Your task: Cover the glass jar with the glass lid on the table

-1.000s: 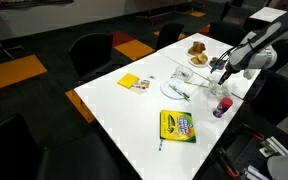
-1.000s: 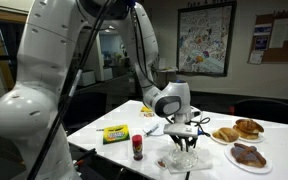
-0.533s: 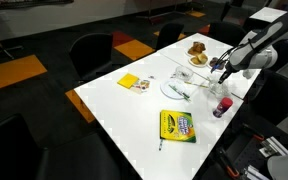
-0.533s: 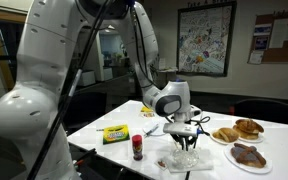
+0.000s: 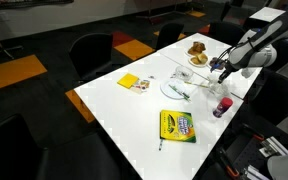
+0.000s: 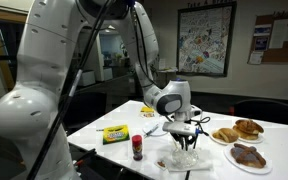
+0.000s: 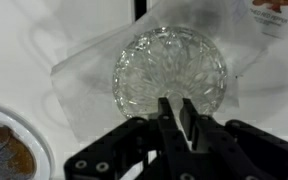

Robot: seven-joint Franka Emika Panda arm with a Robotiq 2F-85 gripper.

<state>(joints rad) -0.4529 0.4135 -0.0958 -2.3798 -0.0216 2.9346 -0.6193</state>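
Observation:
A round cut-glass lid fills the middle of the wrist view, lying on a clear sheet on the white table. My gripper points straight down on it, its fingers drawn close with the lid's small centre knob between them. In both exterior views the gripper hangs low over a faint clear glass form. I cannot tell the glass jar apart from the lid there.
A dark bottle with a red top stands close by. A white plate with utensils, a crayon box, a yellow item and plates of pastries share the table. Chairs ring it.

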